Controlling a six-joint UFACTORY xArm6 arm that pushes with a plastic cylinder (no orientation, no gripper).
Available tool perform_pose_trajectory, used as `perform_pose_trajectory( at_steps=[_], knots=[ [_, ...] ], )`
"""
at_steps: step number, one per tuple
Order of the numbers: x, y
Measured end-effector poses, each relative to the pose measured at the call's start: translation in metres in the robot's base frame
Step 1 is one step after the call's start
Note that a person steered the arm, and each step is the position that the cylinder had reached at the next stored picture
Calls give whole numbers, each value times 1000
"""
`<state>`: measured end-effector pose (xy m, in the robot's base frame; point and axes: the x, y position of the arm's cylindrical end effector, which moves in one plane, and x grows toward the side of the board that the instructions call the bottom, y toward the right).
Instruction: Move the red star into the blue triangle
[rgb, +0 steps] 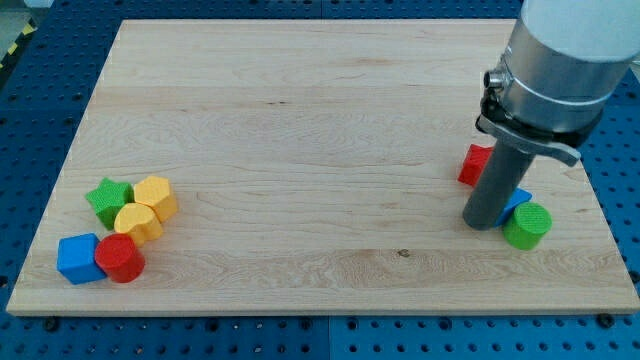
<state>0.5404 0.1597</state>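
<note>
The red star (474, 164) lies near the board's right edge, partly hidden behind my rod. The blue triangle (517, 201) shows only as a sliver just below and to the right of it, between the rod and a green cylinder (527, 225). My tip (484, 221) rests on the board just below the red star and touching the left side of the blue triangle. The star and the triangle stand close, with the rod between them.
At the view's lower left a cluster holds a green star (108, 199), a yellow hexagon (155, 196), a yellow heart (137, 223), a blue cube (78, 258) and a red cylinder (120, 259). The wooden board (300, 130) ends close to the right of the green cylinder.
</note>
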Motion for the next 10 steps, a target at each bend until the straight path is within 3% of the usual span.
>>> perform_pose_trajectory(
  at_steps=[1, 3, 4, 7, 10],
  knots=[
    [-3, -22],
    [-92, -73],
    [-129, -68],
    [-111, 4],
    [-85, 26]
  ],
)
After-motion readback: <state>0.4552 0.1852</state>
